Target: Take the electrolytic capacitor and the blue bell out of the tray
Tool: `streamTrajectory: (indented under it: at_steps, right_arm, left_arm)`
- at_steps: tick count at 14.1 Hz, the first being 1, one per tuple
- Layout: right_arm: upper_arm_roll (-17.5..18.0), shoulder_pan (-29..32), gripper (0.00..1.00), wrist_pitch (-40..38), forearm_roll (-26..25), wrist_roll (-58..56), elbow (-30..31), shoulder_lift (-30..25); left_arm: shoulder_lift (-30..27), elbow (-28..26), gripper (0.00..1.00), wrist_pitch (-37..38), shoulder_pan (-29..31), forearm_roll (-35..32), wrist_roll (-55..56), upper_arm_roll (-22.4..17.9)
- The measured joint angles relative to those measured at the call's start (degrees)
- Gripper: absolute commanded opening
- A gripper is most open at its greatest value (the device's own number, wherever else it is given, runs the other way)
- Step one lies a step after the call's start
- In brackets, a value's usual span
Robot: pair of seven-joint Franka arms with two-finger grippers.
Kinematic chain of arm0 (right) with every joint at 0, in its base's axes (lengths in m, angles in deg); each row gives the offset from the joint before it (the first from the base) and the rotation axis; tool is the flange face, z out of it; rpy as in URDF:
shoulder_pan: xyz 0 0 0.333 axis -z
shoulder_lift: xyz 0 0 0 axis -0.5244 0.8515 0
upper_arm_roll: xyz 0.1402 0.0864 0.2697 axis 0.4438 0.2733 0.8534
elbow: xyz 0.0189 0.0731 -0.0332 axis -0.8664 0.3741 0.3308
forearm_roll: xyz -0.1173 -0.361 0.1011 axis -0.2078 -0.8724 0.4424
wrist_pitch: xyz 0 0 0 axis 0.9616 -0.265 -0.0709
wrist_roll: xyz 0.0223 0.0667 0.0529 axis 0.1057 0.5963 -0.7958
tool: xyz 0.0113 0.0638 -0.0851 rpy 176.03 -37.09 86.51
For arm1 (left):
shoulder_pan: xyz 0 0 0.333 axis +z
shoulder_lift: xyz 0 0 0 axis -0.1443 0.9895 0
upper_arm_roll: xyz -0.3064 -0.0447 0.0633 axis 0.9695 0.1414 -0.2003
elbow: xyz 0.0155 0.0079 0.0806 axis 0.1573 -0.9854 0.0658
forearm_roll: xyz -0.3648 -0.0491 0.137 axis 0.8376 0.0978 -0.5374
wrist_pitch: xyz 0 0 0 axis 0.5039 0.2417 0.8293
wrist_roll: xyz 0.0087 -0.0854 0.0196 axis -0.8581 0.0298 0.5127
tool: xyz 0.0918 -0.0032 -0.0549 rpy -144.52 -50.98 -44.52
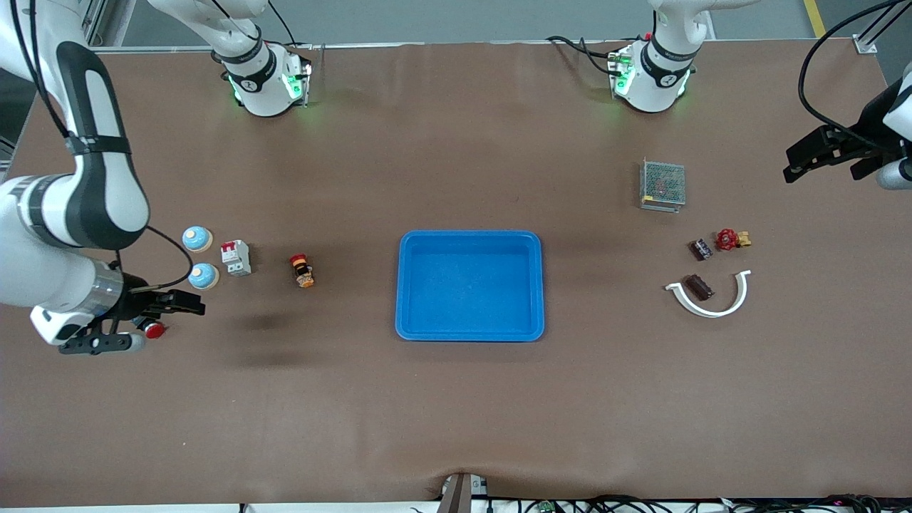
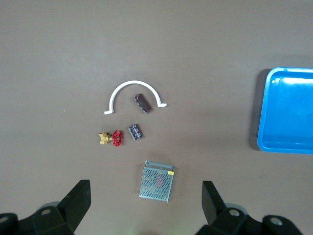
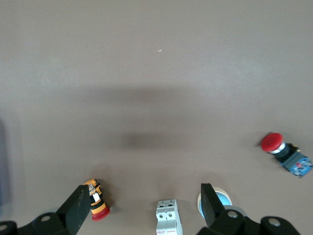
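Clock directions are read in the front view, from the tray (image 1: pixel 470 234) at mid-worktop (image 1: pixel 456 413). The capacitor (image 1: pixel 699 286) lies at 3 o'clock inside a white arc (image 1: pixel 714 311). At its 12 are a dark block (image 1: pixel 701 249), a valve (image 1: pixel 731 239) and a mesh box (image 1: pixel 663 184). The left gripper (image 1: pixel 794 162), fingers apart, hangs at 2 o'clock over the worktop's end.

Two bells (image 1: pixel 197 239) (image 1: pixel 204 276) stand at 9 o'clock. A breaker (image 1: pixel 236 257) and an orange switch (image 1: pixel 303 271) stand between them and the tray. The right gripper (image 1: pixel 182 303), also spread, hovers at 6 o'clock of the nearer bell, above a red button (image 1: pixel 152 329).
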Motion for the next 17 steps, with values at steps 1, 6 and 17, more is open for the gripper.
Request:
streamTrajectory:
  at_steps: [1,6,17]
  right_arm:
    - [-0.24,0.03,1.00,-1.62,-1.00,0.02,-2.74,1.47]
    - [-0.46,-0.22,1.00,-6.26,-5.38,0.02,-12.17,7.15]
    - [-1.34,0.37,1.00,-25.14,-5.75,0.10,-30.32,9.51]
  left_arm:
    - [-0.33,0.01,1.00,0.33,0.00,0.00,0.00,0.00]
    - [-1.18,0.01,1.00,0.65,0.11,0.00,0.00,-0.15]
    - [-2.61,-0.13,1.00,2.48,0.10,0.00,0.00,-0.17]
